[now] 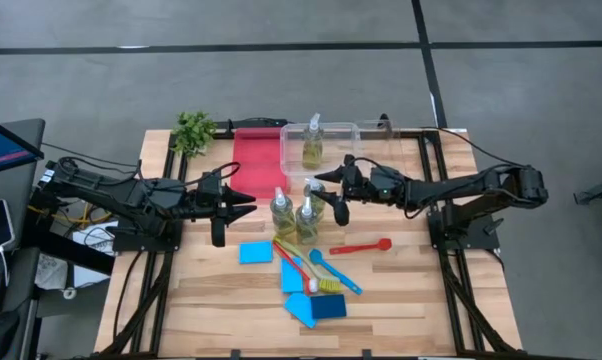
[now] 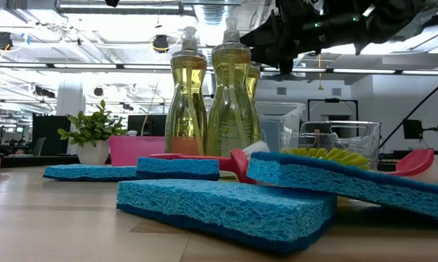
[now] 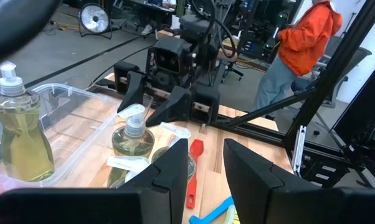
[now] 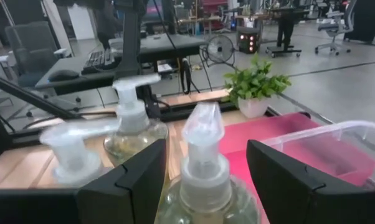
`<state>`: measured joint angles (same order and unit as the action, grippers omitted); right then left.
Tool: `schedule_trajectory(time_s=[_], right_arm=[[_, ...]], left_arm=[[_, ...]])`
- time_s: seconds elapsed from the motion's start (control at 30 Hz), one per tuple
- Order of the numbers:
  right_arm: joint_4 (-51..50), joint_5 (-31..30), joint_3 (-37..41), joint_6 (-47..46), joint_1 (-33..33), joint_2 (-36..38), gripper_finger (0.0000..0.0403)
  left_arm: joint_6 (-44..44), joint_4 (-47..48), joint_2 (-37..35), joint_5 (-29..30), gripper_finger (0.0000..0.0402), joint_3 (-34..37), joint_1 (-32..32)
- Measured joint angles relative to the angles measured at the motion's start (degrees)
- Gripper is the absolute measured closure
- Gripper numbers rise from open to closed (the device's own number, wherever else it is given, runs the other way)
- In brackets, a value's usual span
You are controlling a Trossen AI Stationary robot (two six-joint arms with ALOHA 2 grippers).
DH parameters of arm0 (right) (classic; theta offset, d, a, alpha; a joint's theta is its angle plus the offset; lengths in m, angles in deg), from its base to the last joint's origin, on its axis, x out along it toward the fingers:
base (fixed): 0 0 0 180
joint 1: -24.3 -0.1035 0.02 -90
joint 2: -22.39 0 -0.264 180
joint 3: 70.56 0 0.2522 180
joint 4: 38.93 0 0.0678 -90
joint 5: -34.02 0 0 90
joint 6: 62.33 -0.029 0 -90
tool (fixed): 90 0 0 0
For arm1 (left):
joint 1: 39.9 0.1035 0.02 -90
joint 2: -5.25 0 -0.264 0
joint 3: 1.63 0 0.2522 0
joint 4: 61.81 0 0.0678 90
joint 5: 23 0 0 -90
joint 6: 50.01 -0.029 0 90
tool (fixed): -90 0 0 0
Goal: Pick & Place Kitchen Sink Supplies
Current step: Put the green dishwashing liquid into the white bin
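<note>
Three clear bottles of yellow-green liquid stand close together at mid-table. Another bottle stands in a clear bin. Blue sponges and red, blue and yellow-bristled brushes lie on the near half. My right gripper is open and level. Its fingers stand on either side of the rightmost bottle's pump top without touching it. My left gripper hangs open and empty to the left of the bottles.
A red tray lies at the back beside the clear bin, and a smaller clear bin stands farther right. A green plant stands at the far left corner. A person in orange stands beyond the table.
</note>
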<state>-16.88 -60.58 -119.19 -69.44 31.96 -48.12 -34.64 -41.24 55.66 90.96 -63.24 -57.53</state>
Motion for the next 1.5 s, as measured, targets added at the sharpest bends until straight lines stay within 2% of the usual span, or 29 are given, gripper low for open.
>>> schedule_trajectory(time_s=[0.47,0.77,1.13,1.5], right_arm=[[1.11,0.02,0.00,-1.97,0.37,-2.95,0.0196],[1.31,-0.59,-0.04,-3.48,0.41,-2.86,0.0297],[0.73,-0.16,-0.04,-6.54,0.24,-2.04,0.0297],[-6.41,-1.19,0.04,-6.12,0.24,5.99,0.0297]], left_arm=[[-0.09,0.00,0.00,-0.01,0.0298,-0.01,-0.01],[-0.09,0.00,0.00,0.00,0.0298,-0.01,-0.02],[-0.07,0.00,0.00,-0.01,0.0298,-0.01,-0.01],[-0.07,0.02,0.00,0.00,0.0298,-0.01,-0.02]])
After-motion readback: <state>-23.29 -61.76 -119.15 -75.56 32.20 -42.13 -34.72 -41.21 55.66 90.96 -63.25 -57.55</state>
